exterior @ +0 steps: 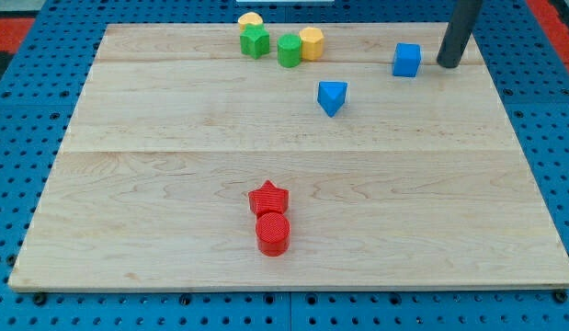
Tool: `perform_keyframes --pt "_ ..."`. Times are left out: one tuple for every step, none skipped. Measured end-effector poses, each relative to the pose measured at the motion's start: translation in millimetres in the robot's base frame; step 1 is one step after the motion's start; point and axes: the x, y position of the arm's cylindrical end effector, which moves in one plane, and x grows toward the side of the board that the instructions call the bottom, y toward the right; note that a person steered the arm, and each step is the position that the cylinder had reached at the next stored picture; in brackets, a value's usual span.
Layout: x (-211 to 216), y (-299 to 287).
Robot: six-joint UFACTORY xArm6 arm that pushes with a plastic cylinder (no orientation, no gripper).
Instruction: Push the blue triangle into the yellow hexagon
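Note:
The blue triangle point(332, 97) lies on the wooden board, right of centre in the upper part. The yellow hexagon point(311, 43) sits near the view's top, touching a green cylinder point(289, 51) on its left. My tip point(447, 64) rests on the board at the upper right, to the right of a blue cube point(406, 60). The tip is well to the right of and above the blue triangle, apart from it. The cube lies between the tip and the yellow hexagon.
A green block point(255, 41) and a second yellow block point(250, 20) sit at the top, left of the green cylinder. A red star point(268, 198) and a red cylinder point(273, 233) touch each other near the view's bottom centre. The board's top edge point(358, 25) is close to the hexagon.

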Motion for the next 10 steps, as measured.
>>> perform_keyframes --pt "13 -44" --pt "3 -48" --pt "-34 -48" --pt "-33 -48" --pt "81 -48" --pt "136 -102" --pt "113 -161" --pt "69 -157" --pt "31 -150" --pt "-6 -139"
